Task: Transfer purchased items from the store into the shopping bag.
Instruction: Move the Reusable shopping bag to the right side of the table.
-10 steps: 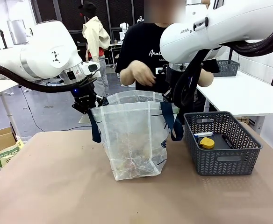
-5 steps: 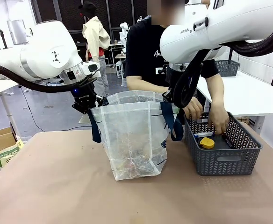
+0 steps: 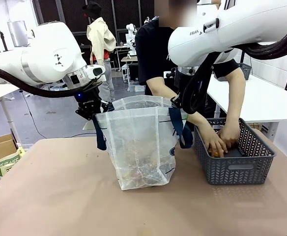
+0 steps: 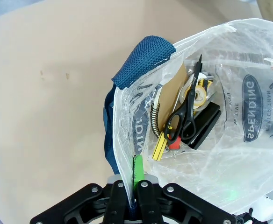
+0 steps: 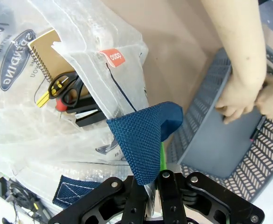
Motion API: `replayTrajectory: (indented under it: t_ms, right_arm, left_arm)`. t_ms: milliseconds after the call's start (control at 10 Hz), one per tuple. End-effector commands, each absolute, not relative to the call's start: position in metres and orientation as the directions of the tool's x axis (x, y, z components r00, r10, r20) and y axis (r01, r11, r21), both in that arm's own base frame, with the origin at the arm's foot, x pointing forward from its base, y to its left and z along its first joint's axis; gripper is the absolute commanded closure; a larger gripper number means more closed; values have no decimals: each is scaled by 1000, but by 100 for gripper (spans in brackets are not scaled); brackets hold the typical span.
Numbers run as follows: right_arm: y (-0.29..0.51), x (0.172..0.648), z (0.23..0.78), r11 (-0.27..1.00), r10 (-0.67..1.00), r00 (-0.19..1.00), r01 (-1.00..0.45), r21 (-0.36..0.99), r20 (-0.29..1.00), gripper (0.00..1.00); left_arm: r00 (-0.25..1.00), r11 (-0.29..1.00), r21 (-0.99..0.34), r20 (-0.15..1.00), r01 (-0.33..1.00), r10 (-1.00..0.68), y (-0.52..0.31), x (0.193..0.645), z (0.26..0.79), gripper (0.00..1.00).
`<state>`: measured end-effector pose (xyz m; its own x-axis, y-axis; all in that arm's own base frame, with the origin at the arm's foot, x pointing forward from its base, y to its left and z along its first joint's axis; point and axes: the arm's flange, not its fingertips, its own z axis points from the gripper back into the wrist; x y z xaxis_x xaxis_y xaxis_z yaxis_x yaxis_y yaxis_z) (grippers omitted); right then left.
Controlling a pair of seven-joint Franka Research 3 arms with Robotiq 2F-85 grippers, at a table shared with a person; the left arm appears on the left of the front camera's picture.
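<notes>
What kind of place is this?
Probably a robotics lab staged as a shop: two white robot arms hold a bag open on a table, a person reaches into a grey basket, white worktables behind.

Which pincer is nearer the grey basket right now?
Right. The right pincer grips the rim of the bag on the side next to the basket; the left pincer grips the opposite rim, across the bag.

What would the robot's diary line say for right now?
left gripper: shut on translucent plastic shopping bag | right gripper: shut on bag | person's hands: inside dark grey lattice basket
</notes>
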<state>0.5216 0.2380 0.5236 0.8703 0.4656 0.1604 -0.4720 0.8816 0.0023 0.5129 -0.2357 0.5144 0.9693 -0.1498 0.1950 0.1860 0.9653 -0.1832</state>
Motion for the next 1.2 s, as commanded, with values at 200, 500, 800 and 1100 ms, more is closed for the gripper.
replayTrajectory:
  t_ms: [200, 500, 800, 1100]
  right_arm:
    - [237, 522, 525, 882, 465, 871, -471, 1, 161, 100]
    - [237, 522, 525, 882, 465, 871, -471, 1, 161, 100]
    - [237, 522, 525, 882, 465, 871, -471, 1, 161, 100]
    - [237, 522, 525, 882, 465, 871, -471, 1, 161, 100]
  left_arm:
    - [970, 966, -182, 194, 184, -148, -234, 514, 514, 100]
    - [970, 966, -182, 194, 184, -148, -234, 514, 514, 100]
    - [970, 966, -182, 194, 184, -148, -234, 514, 514, 100]
    - [970, 966, -182, 194, 184, -148, -234, 514, 514, 100]
